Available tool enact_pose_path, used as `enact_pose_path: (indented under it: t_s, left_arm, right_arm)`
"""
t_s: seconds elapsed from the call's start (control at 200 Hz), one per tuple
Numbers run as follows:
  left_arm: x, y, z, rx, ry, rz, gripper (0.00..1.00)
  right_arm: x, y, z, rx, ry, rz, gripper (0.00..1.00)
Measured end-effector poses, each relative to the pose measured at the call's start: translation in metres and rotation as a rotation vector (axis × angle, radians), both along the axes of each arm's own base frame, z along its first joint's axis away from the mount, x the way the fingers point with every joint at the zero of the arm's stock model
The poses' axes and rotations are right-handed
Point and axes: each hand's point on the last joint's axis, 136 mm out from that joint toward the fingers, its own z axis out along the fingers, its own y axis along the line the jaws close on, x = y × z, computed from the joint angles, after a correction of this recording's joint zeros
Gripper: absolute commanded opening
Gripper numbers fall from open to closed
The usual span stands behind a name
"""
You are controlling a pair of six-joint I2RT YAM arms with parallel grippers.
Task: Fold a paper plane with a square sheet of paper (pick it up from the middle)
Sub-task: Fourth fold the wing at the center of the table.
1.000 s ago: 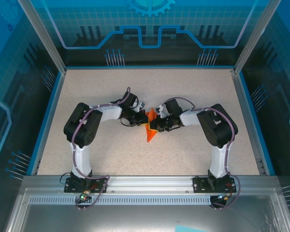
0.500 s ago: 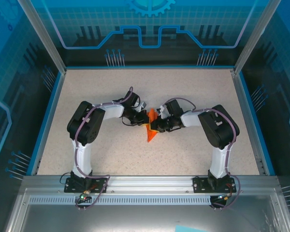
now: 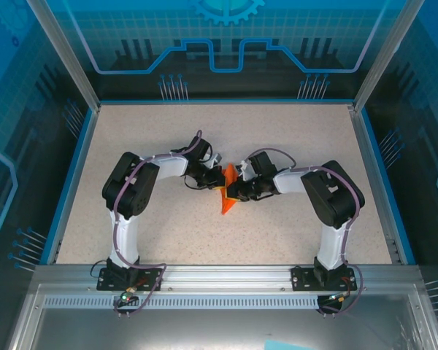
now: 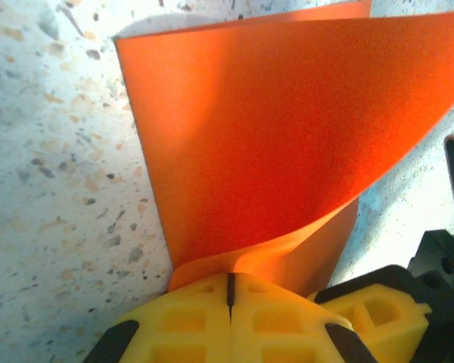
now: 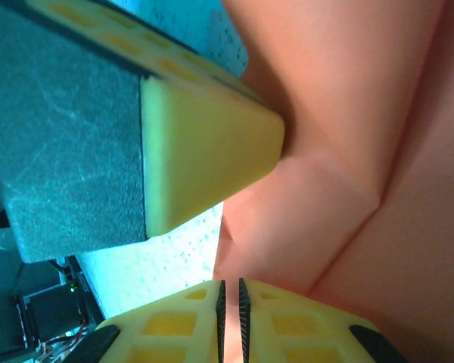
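Note:
The paper plane (image 3: 225,201) is a folded bright orange sheet between both arms at mid-table, its point toward the near edge. My left gripper (image 3: 214,177) comes in from the left and is shut on the plane's edge; in the left wrist view the orange sheet (image 4: 272,136) rises out of the closed yellow fingertips (image 4: 189,310). My right gripper (image 3: 234,191) comes in from the right, its jaws almost together with a small open gap between them and the creased orange paper (image 5: 348,113) beyond. The left gripper's yellow finger (image 5: 204,144) presses against the paper close by.
The speckled beige table (image 3: 168,233) is bordered by a blue rim (image 3: 67,182) and transparent walls. The two arms' elbows (image 3: 128,186) (image 3: 339,193) stand out to either side. In the left wrist view, the right gripper's yellow finger (image 4: 374,314) sits at lower right.
The left arm's elbow has shifted slightly right and the right arm's elbow slightly right and down. The plane stays between both grippers in nearly the same place.

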Motion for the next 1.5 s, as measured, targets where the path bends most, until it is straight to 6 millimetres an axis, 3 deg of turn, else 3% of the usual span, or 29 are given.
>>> enact_pose_path:
  t_s: [0.46,1.5]
  left_arm:
    - [0.0,0.0,-0.001,0.003,0.004,-0.003,0.0]
    - [-0.001,-0.002,0.0,-0.009,0.002,-0.018,0.01]
  right_arm:
    - [-0.01,0.008,0.0,-0.009,-0.011,0.025,0.16]
    - [-0.011,0.017,-0.002,-0.004,-0.015,0.043,0.16]
